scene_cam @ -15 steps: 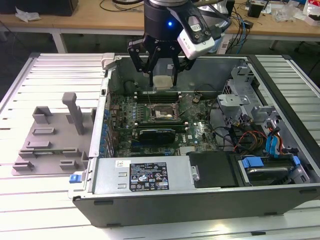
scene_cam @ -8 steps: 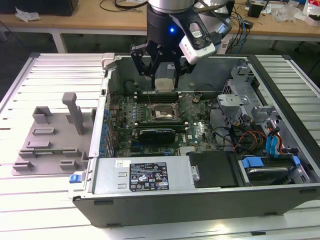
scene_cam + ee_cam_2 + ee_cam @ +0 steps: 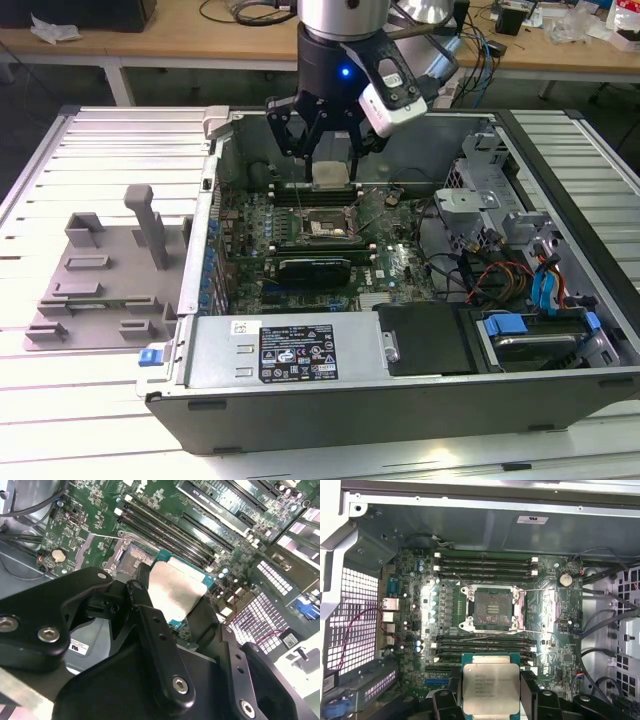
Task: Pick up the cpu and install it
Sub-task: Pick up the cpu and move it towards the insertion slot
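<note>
The cpu is a small square chip with a silver top; it hangs above the motherboard inside the open computer case. My gripper is shut on the cpu, one black finger on each side of it. In both wrist views the cpu sits clamped between the black fingers. The open socket with its raised metal frame lies on the green motherboard below the chip. In the exterior view the socket is just in front of and beneath the held chip.
The grey case stands open on a slatted metal table. Black memory slots flank the socket on two sides. Drive bays with cables fill the exterior view's right. A grey fixture stands outside the case at the exterior view's left.
</note>
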